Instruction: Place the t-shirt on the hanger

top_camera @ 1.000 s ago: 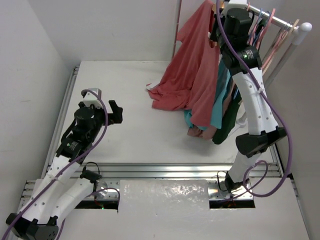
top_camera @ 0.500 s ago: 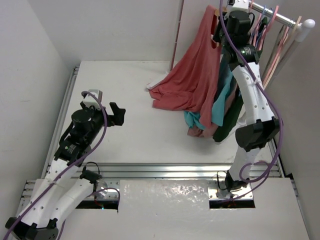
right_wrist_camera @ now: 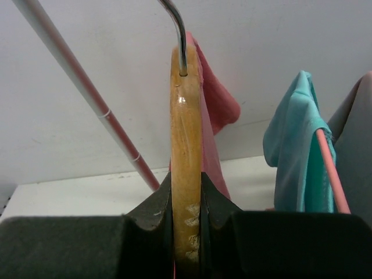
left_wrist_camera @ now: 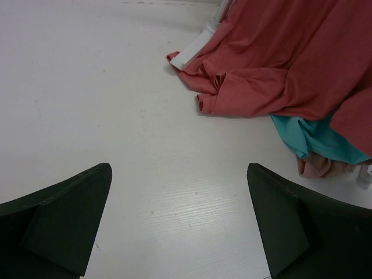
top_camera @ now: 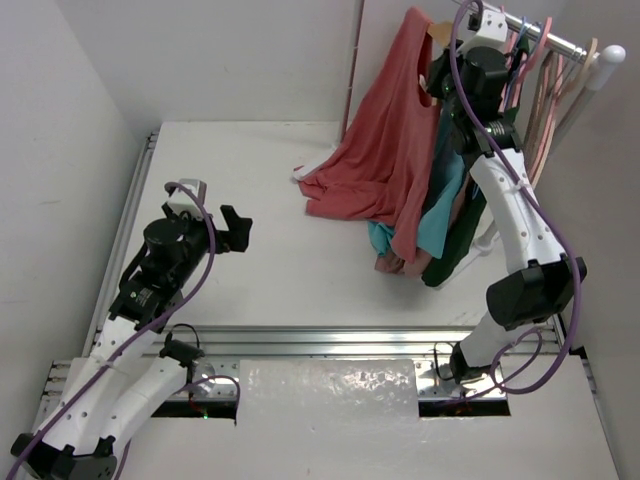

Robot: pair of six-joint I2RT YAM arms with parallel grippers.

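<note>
The coral-red t-shirt (top_camera: 385,150) hangs from the wooden hanger (right_wrist_camera: 186,151) held high at the back right, its lower part spread on the table (left_wrist_camera: 273,64). My right gripper (right_wrist_camera: 187,200) is shut on the hanger's wooden body below its silver hook (right_wrist_camera: 174,23); in the top view the gripper (top_camera: 445,75) sits beside the shirt's top, near the rail. My left gripper (top_camera: 232,228) is open and empty over the bare table at the left, well away from the shirt; its fingers (left_wrist_camera: 64,221) frame bare tabletop.
A clothes rail (top_camera: 560,40) at the back right carries pink hangers (top_camera: 545,70), a teal shirt (top_camera: 445,200) and a dark green garment (top_camera: 462,235). A thin red-and-white pole (right_wrist_camera: 93,99) slants behind the hanger. White walls enclose the table.
My right gripper has kept the hanger and shirt in about the same place. The left arm has barely moved.
</note>
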